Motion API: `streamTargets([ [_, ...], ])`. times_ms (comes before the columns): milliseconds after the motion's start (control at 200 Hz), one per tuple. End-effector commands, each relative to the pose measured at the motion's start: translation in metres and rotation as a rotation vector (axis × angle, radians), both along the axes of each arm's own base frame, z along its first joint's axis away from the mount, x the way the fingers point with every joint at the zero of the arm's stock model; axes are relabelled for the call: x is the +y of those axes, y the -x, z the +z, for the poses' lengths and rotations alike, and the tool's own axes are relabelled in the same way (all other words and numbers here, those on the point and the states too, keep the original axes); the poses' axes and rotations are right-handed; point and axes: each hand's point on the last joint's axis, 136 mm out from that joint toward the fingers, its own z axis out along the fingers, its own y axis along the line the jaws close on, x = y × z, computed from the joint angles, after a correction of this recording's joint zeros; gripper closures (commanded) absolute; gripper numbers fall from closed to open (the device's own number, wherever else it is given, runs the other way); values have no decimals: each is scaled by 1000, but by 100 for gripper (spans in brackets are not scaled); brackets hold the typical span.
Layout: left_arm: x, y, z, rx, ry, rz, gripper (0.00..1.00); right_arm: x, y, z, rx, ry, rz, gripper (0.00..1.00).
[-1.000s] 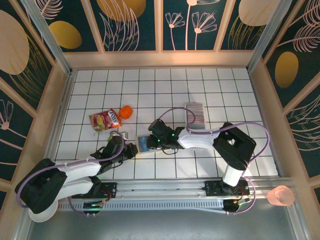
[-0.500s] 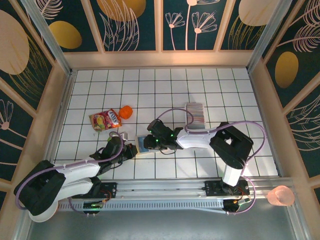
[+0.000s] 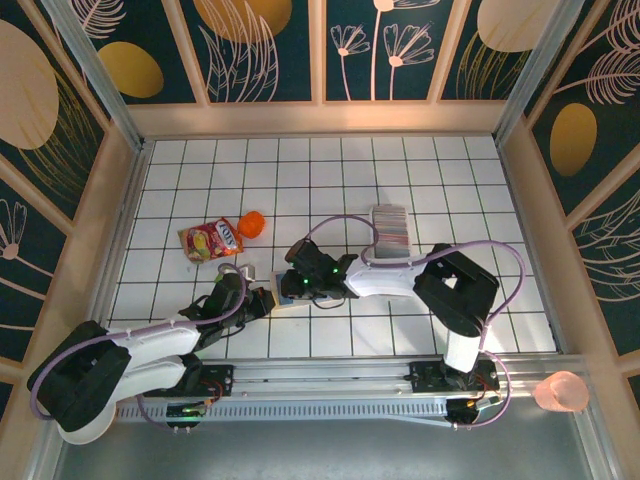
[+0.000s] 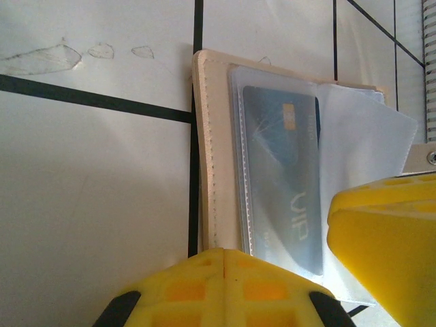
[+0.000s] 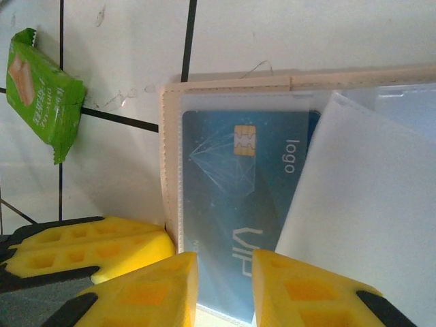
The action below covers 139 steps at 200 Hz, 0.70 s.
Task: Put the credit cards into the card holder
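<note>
From above, the left fingers [image 3: 263,300] and the right fingers [image 3: 291,286] meet almost tip to tip, and the arms hide most of what lies under them. The wrist cameras show it: the card holder [image 4: 204,150] lies open and flat right under both sets of fingers. One blue card [image 5: 231,184] sits inside its clear sleeve [image 4: 354,129], the end with the gold chip pointing away from the right fingers.

The left fingers are clenched together, and the holder's stitched beige edge runs right up to them. I cannot tell whether they pinch it or only press on it. In the right wrist view the right fingers stand a little apart with the near end of the blue card showing in the gap, but I cannot tell whether they grip anything.

Only the overhead view shows the rest of the credit cards [image 3: 391,230], a fanned row well beyond the right fingers, past the arm's cable loop. It also shows a printed pouch [image 3: 210,241] and a separate round orange thing [image 3: 253,224] beyond the left fingers, and a pink cup [image 3: 561,392] off by the rail. The right wrist view adds a crinkled green packet [image 5: 41,85] just beyond the left fingers, apart from the holder.

The worktop [image 3: 330,180] is glossy white tile with dark grout lines. The holder looks like soft beige leather, the sleeve is milky see-through plastic, and the fingers are yellow with a waffle-grid moulding.
</note>
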Motion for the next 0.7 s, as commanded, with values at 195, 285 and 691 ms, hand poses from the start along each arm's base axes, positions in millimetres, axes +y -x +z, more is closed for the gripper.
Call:
streamTargets([
  [195,16,-2,8,-35,-22,74,100,20,-8,6,-43,-36,3,73],
  [285,20,-3,11,-47,-15,97,100,29,-11,13,-59,-72,8,73],
  [691,45,-3,27,-99,-31,210,100,82,-37,54,-179,-201,70,72],
])
